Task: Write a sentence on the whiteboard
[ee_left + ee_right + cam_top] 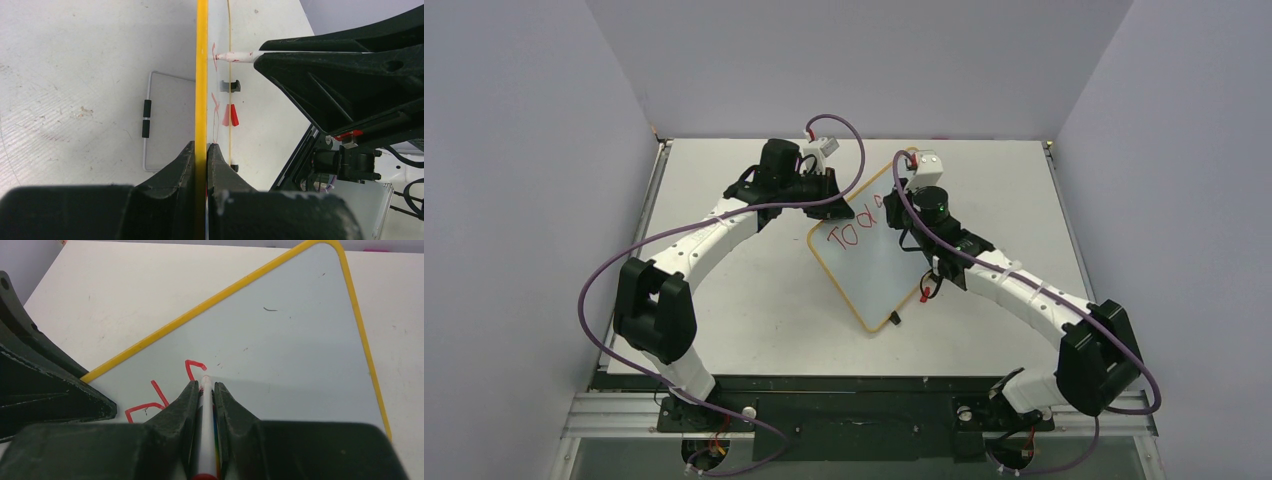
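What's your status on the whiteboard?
Left jaws shut on edge of yellow-framed white whiteboard. Right jaws shut on slim white marker pen, tip on board. Red handwritten sentence unfinished. Nothing obstructing.

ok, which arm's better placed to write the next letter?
Right. The right pincer is shut on the marker, tip at the whiteboard beside the unfinished sentence. The left pincer is shut on the whiteboard's edge, holding it.

Overhead; close wrists, whiteboard [869,270] seemingly shared
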